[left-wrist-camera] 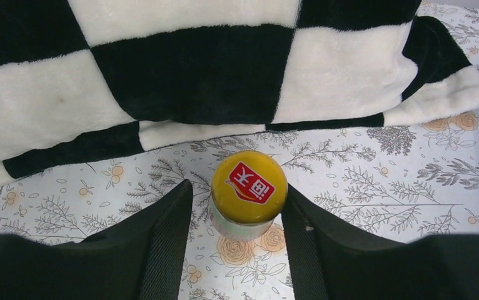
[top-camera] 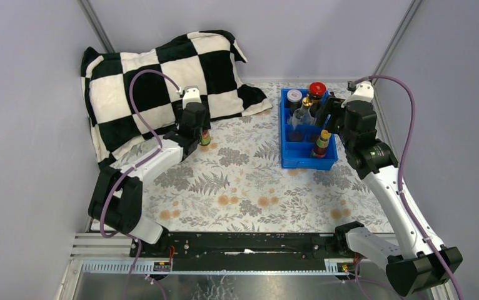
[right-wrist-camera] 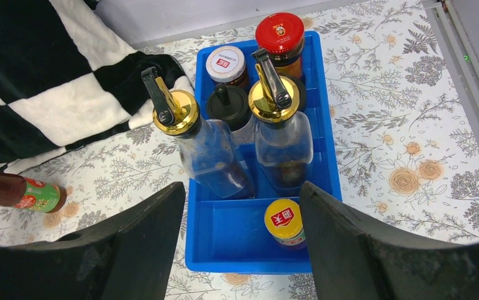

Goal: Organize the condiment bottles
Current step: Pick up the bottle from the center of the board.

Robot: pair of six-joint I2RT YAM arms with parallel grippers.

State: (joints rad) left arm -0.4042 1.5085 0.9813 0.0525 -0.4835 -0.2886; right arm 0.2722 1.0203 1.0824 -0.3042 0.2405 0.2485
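Note:
An orange-capped sauce bottle (left-wrist-camera: pixel 248 185) stands upright on the floral cloth just in front of the blanket. My left gripper (left-wrist-camera: pixel 237 187) is open around it: the right finger is at the cap and a strip of cloth shows between the bottle and the left finger. From above, the same bottle (top-camera: pixel 205 139) sits under the left gripper (top-camera: pixel 201 132). My right gripper (right-wrist-camera: pixel 243 244) hangs open over the front compartment of the blue tray (right-wrist-camera: pixel 249 265), holding nothing. A second orange-capped bottle (right-wrist-camera: pixel 284 220) stands there. Behind it are two gold-spouted bottles (right-wrist-camera: pixel 177 115) (right-wrist-camera: pixel 274 94), a black-capped shaker (right-wrist-camera: pixel 227 106), a white-lidded jar (right-wrist-camera: pixel 226 64) and a red-lidded jar (right-wrist-camera: pixel 279 32).
A black-and-white checkered blanket (top-camera: pixel 162 69) is heaped at the back left, right behind the left gripper. The blue tray (top-camera: pixel 302 164) sits at the back right beside the enclosure's right wall. The floral cloth (top-camera: pixel 249 181) covers the table between the arms.

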